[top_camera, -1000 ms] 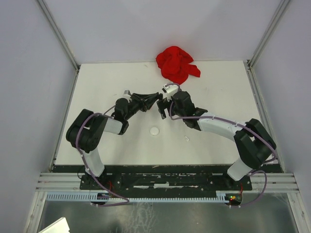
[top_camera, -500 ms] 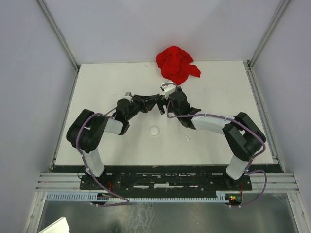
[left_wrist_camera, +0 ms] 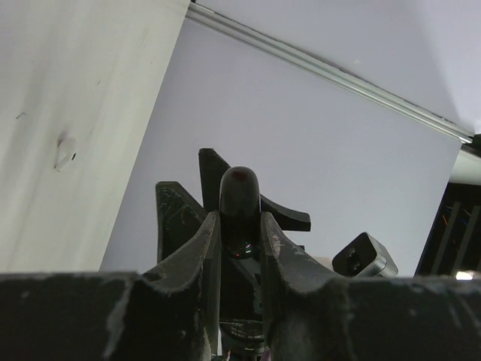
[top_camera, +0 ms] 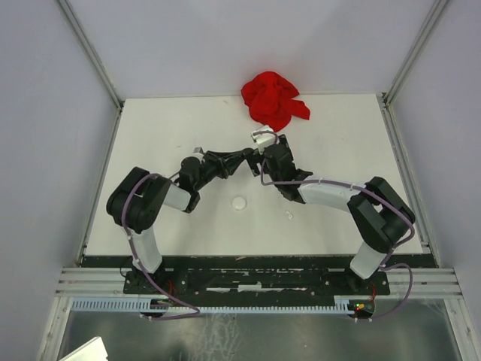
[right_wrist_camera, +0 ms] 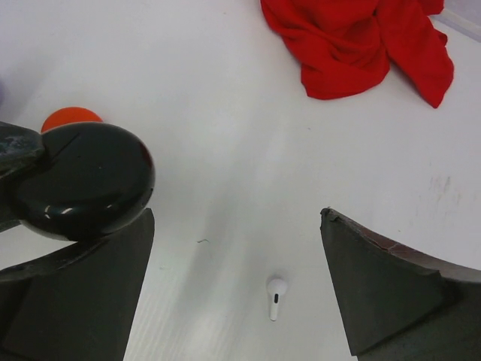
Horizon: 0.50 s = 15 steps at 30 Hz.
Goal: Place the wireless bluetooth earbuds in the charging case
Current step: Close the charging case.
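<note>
Two arms are facing each other over mid-table. The left gripper [left_wrist_camera: 240, 219] is clamping a glossy black charging case [right_wrist_camera: 86, 180], seemingly off the surface. The right gripper [right_wrist_camera: 234, 218] is gaping wide and holding nothing. One white earbud [right_wrist_camera: 276, 295] is lying on the table [right_wrist_camera: 225, 113] below the right jaws, well apart from the case.

Risk: a skewed pinch flicking the tiny bud away, or the right fingers knocking the case loose.

A red cloth [top_camera: 273, 99] is sitting at the far edge and a white disc [top_camera: 239, 202] nearer. Pale walls are enclosing the cell.
</note>
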Each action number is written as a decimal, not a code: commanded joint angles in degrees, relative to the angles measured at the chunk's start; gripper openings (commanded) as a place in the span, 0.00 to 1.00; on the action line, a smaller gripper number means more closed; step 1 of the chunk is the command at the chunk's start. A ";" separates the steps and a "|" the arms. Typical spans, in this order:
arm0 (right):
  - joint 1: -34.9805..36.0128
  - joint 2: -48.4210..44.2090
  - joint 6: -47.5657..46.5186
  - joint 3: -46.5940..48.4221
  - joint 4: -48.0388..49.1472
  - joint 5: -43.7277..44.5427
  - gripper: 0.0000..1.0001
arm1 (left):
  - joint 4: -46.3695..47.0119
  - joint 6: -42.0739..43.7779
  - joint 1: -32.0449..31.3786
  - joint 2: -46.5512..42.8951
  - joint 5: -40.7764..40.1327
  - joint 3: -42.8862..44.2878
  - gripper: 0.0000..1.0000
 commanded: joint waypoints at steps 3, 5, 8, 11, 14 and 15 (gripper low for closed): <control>-0.92 -6.38 2.00 -0.53 -3.48 5.55 0.99 | -1.01 3.63 0.32 2.43 2.90 2.63 0.03; -2.11 -7.38 6.17 0.78 -10.40 6.20 0.99 | -4.63 7.49 0.31 3.56 3.31 4.91 0.03; -4.06 -8.45 11.81 3.56 -20.68 0.62 1.00 | -9.13 13.83 0.28 5.32 3.10 8.07 0.03; -4.12 -7.99 12.03 6.67 -29.21 -5.67 0.99 | -15.28 20.34 0.26 6.54 1.70 11.10 0.03; -3.90 -7.28 10.73 7.31 -33.13 -15.93 0.99 | -19.77 24.88 0.30 7.86 -0.06 14.31 0.03; -3.56 -7.12 10.48 7.22 -33.39 -17.66 0.99 | -21.01 26.05 0.30 8.50 -0.49 15.48 0.03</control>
